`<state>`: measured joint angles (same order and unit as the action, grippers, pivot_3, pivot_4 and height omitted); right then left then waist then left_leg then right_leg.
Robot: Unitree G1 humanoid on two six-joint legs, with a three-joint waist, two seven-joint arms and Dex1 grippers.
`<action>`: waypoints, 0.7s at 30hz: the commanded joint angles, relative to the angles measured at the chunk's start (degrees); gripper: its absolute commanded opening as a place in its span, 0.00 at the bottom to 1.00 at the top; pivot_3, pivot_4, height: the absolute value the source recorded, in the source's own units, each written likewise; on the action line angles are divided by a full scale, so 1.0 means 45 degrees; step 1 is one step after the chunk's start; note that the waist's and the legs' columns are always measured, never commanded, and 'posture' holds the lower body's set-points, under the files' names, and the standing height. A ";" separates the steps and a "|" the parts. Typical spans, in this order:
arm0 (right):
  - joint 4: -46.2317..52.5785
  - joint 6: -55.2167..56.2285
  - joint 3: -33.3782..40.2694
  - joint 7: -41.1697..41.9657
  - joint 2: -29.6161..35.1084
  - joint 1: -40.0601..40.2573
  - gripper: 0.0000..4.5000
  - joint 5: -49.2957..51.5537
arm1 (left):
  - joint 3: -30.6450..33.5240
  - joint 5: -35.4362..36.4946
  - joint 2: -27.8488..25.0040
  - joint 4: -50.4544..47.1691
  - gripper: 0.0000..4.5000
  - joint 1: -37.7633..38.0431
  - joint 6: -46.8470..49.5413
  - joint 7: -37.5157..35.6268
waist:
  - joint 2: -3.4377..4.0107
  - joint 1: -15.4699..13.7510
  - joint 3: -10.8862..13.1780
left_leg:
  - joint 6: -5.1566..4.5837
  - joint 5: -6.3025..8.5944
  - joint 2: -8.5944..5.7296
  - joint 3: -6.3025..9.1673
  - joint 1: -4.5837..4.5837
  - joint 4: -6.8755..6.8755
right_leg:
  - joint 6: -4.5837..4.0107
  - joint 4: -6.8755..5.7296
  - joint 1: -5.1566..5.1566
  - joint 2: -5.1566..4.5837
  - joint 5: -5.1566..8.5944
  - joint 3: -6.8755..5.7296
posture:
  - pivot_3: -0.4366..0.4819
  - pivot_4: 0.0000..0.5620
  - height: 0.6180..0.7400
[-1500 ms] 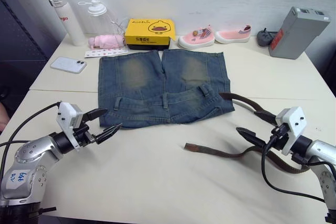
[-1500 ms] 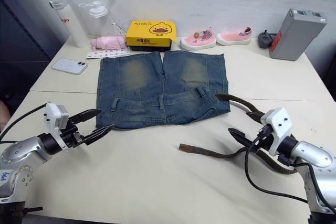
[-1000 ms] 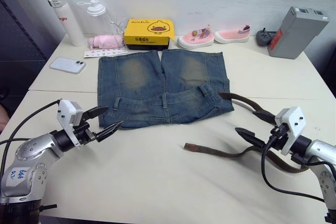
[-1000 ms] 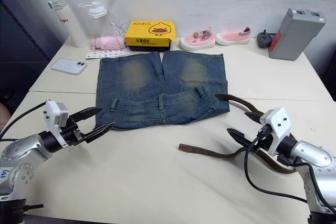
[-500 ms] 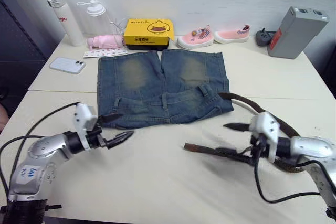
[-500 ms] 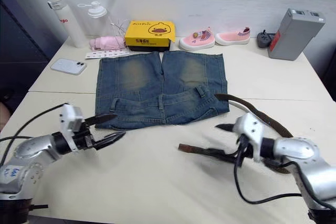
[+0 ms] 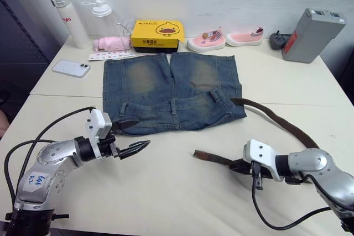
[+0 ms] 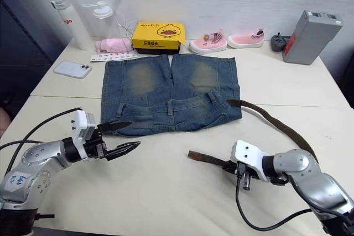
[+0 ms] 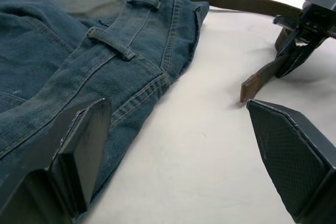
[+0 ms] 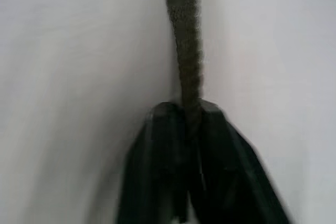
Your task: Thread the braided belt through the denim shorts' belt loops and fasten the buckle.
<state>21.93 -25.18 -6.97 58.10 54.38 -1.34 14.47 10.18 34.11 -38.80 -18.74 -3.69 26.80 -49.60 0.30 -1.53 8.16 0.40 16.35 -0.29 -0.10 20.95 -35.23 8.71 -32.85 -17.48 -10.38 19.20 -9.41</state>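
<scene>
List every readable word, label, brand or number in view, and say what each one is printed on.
Red lettering on the white bottle: too small to read.
Dark lettering on the yellow box, beside a cartoon duck face: too small to read.
Red label on the grey case: unreadable.
Handwritten blue marks on the left arm's sticker: illegible.

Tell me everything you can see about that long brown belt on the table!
The braided belt is a long, narrow, dark-brown woven strap lying on the pale table. One end goes under the near right corner of the denim shorts. From there it runs out to the right, curves back toward the robot, and ends in a blunt free tip in front of the shorts. The right claw is shut on it a little behind that tip. No buckle is visible.
</scene>
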 commanded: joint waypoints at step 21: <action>0.2937 -0.1285 0.0171 0.0316 -0.0701 -0.2441 0.00 0.1657 | -0.4596 -0.1170 0.1308 0.3069 0.63 -0.4801 -0.0723 -0.3961 | 0.0014 0.0001 0.0008 | 0.0000 0.0001 -0.0001 0.0004 0.0025 -0.0036 | -0.0001 0.0005 -0.0003 0.0013 0.0000 -0.0005 | 0.48 0.27 0.53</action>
<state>31.74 -29.75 -7.93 60.70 51.89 -11.60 20.02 -10.38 29.12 -33.82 -5.92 -24.16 25.51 -65.81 0.37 -1.52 8.19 0.40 16.35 -0.29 -0.08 21.06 -35.40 8.71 -32.84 -17.49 -10.32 19.20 -9.43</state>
